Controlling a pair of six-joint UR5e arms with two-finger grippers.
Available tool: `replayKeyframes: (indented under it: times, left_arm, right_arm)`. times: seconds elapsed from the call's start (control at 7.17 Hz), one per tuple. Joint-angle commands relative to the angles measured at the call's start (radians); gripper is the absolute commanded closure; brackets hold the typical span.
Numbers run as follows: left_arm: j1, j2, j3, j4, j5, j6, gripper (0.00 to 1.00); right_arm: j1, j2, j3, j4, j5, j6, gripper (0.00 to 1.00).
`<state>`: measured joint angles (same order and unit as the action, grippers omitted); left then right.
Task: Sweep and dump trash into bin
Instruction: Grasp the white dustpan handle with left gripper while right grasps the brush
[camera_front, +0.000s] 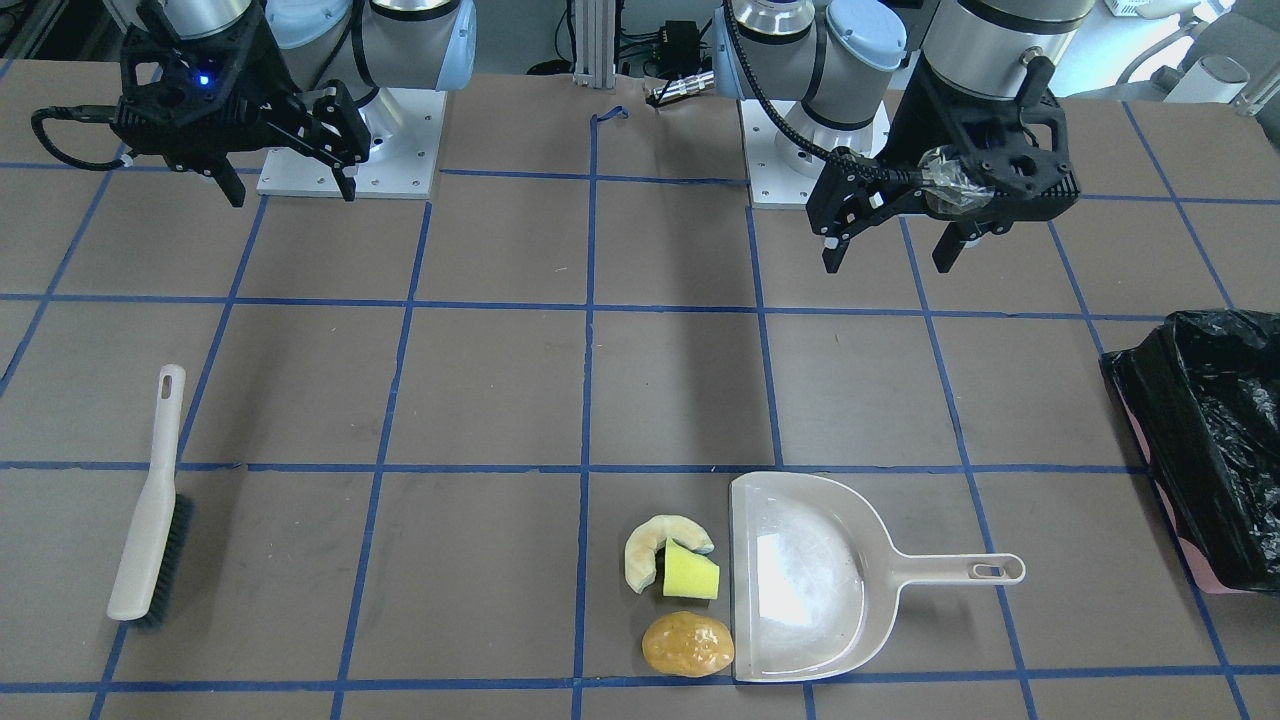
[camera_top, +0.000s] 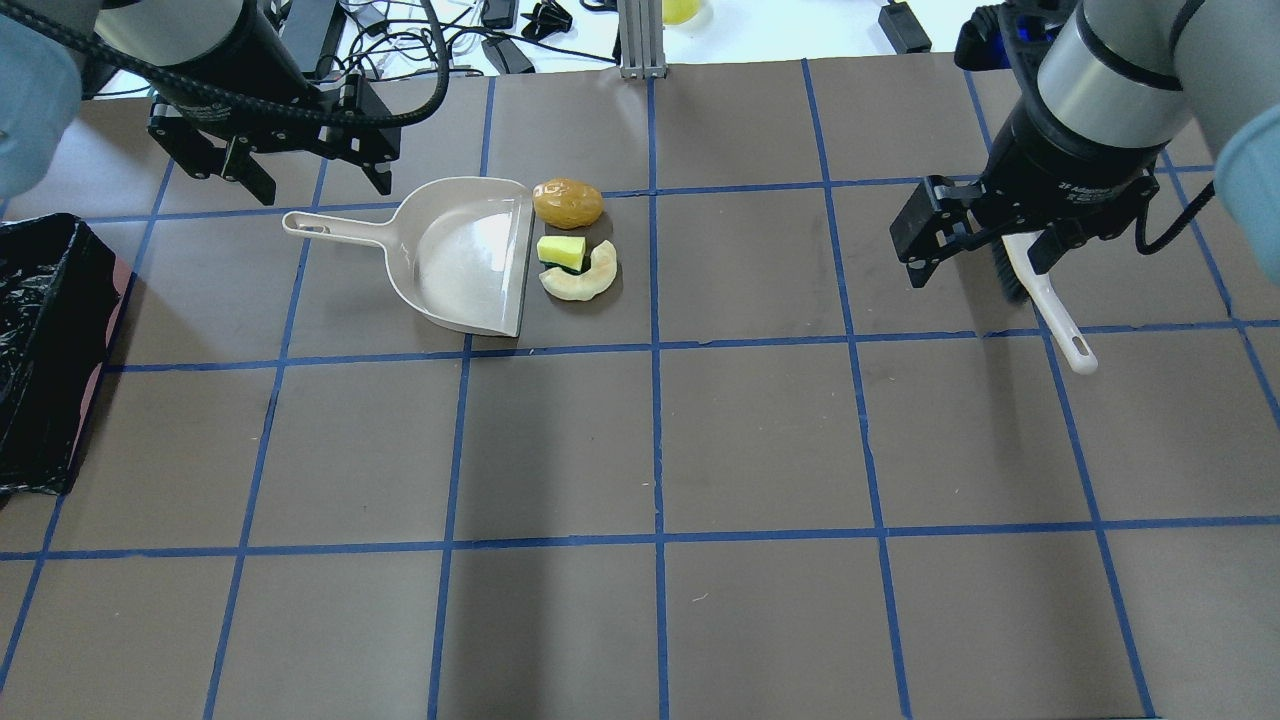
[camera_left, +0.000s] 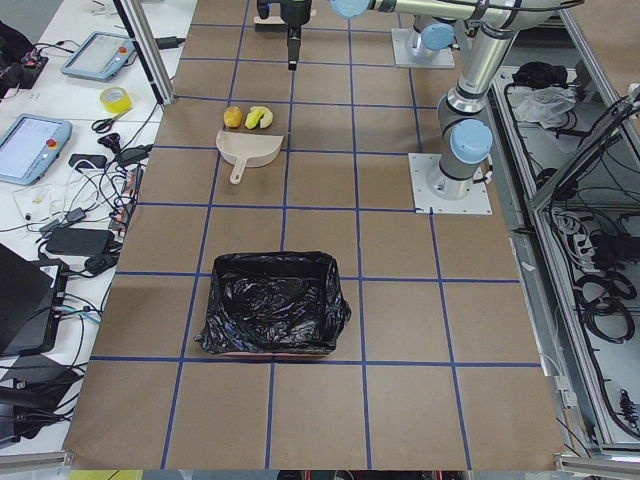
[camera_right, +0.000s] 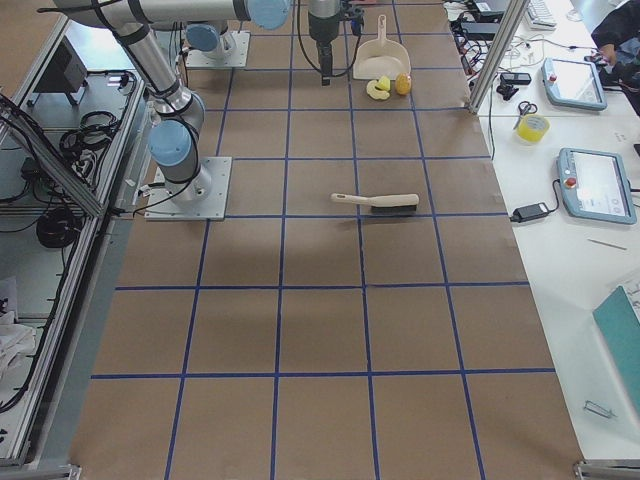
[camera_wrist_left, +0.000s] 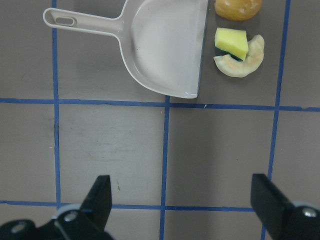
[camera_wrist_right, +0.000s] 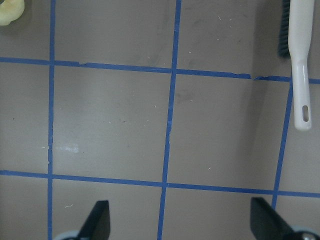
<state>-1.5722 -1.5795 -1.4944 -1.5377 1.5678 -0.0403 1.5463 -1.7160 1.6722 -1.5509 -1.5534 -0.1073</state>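
The trash (camera_front: 688, 645) sits bunched just beside the open lip of the dustpan (camera_front: 800, 580), presumably so one short push takes it in. The brush (camera_front: 150, 510) lies well off on that lip side, and the bin (camera_front: 1145, 410) stands past the handle end. The left gripper (camera_front: 888, 262) and right gripper (camera_front: 292, 192) hang back from the dustpan, jaws wide, holding nothing.
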Motion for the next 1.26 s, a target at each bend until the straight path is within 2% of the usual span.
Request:
replayKeyframes:
  times: [0.0, 0.14, 0.28, 0.56, 0.7, 0.84, 0.98, 1.12]
  left_arm:
    - [0.001, 0.004, -0.013, -0.001, 0.003, 0.035, 0.0]
    - [0.004, 0.006, -0.029, 0.005, 0.006, 0.092, 0.0]
    - [0.039, -0.002, -0.044, 0.054, 0.033, 0.26, 0.0]
    - [0.174, -0.045, -0.078, 0.073, 0.034, 0.539, 0.0]
    - [0.199, -0.072, -0.075, 0.115, 0.052, 0.75, 0.0]
    - [0.252, -0.098, -0.069, 0.123, 0.081, 0.96, 0.0]
    - [0.279, -0.146, -0.066, 0.158, 0.08, 1.096, 0.0]
    - [0.291, -0.199, -0.07, 0.233, 0.078, 1.264, 0.0]
  right_arm:
    - [0.0, 0.001, 0.001, 0.0, 0.001, 0.006, 0.0]
    - [-0.002, 0.007, 0.001, -0.005, -0.002, 0.008, 0.0]
    - [-0.006, 0.012, 0.0, -0.015, -0.002, 0.008, 0.0]
    - [-0.023, 0.015, 0.001, -0.023, -0.004, -0.012, 0.0]
    - [-0.079, 0.033, 0.006, -0.017, -0.076, -0.028, 0.0]
    - [-0.168, 0.044, 0.006, -0.028, -0.109, -0.119, 0.0]
    - [-0.24, 0.071, 0.009, -0.097, -0.1, -0.226, 0.0]
    - [-0.27, 0.146, 0.009, -0.182, -0.1, -0.239, 0.01]
